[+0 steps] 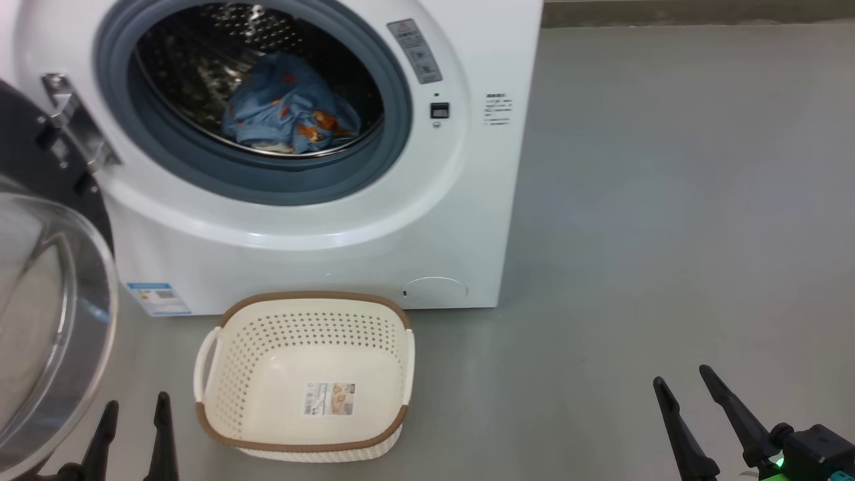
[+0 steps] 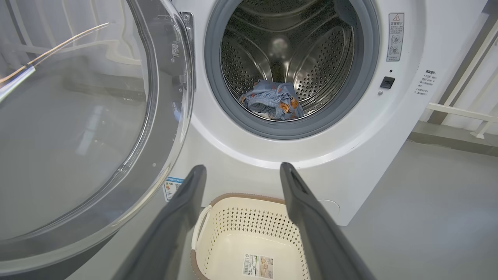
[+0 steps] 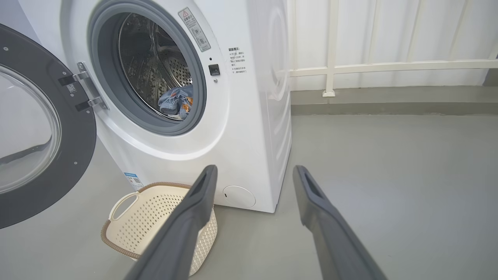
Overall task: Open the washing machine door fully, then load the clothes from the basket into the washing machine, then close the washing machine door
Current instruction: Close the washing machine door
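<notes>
Door (image 1: 47, 300) stood swung wide at 9 o'clock of the drum (image 1: 200, 60), the clothes (image 1: 287, 110) lying inside it and the basket (image 1: 314, 297) empty on the floor (image 1: 634, 200) at 6 o'clock. The left gripper (image 1: 136, 401) and right gripper (image 1: 681, 374) were both spread, holding nothing. Closing was judged the step in hand: the left gripper, nearest the door, should hook behind its free edge and sweep it steadily shut.

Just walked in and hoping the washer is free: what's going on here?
A two-armed robot is doing laundry. The door hangs wide open, the clothes already lie in the drum of the washing machine, and the basket in front of it is empty. The left gripper and right gripper are open, holding nothing. Only closing the door is left.
</notes>
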### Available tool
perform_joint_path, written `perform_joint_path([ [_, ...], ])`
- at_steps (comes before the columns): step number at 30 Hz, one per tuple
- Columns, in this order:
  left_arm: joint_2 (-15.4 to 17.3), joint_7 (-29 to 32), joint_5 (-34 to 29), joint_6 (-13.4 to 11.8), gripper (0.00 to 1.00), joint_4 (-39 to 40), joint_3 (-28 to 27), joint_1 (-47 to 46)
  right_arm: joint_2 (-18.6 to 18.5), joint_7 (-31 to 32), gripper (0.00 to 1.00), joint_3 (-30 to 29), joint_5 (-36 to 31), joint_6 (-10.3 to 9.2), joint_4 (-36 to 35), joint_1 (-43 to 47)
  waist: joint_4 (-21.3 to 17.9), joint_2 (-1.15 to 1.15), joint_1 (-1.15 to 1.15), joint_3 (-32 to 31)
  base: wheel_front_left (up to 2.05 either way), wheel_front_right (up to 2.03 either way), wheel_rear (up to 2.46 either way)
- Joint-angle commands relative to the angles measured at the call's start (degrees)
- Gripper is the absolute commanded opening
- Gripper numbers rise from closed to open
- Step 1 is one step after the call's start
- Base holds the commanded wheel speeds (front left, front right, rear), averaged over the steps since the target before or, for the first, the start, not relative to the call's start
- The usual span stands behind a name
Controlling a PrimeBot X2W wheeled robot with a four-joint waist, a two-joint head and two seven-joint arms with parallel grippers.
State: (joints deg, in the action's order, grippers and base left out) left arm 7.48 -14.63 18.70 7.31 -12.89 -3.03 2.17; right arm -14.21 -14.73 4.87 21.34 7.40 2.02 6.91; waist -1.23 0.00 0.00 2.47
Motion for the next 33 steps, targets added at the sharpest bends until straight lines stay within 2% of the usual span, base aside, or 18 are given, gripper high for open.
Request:
perform_joint_path([
  [1,0.5,-0.4,-1.0,0.1,1.0,1.1,-2.4,-1.6,-1.2,-0.3,1.0,1.7,-0.1,0.09,-1.0,-1.8,1.9,0.0,0.0,0.2,0.0,0.0,0.0],
  [23,-3.1,-0.4,-0.6,-0.3,1.0,0.0,-5.4,-2.5,-2.6,-0.3,1.0,10.7,0.2,0.09,3.5,-10.8,18.9,0.0,0.0,2.1,0.0,0.0,0.0],
  [33,-4.1,-0.4,-0.1,-0.7,1.0,-0.7,-6.2,-2.9,-3.3,-0.3,1.0,14.0,1.2,0.09,6.0,-14.3,25.2,0.0,0.0,2.4,0.0,0.0,0.0],
])
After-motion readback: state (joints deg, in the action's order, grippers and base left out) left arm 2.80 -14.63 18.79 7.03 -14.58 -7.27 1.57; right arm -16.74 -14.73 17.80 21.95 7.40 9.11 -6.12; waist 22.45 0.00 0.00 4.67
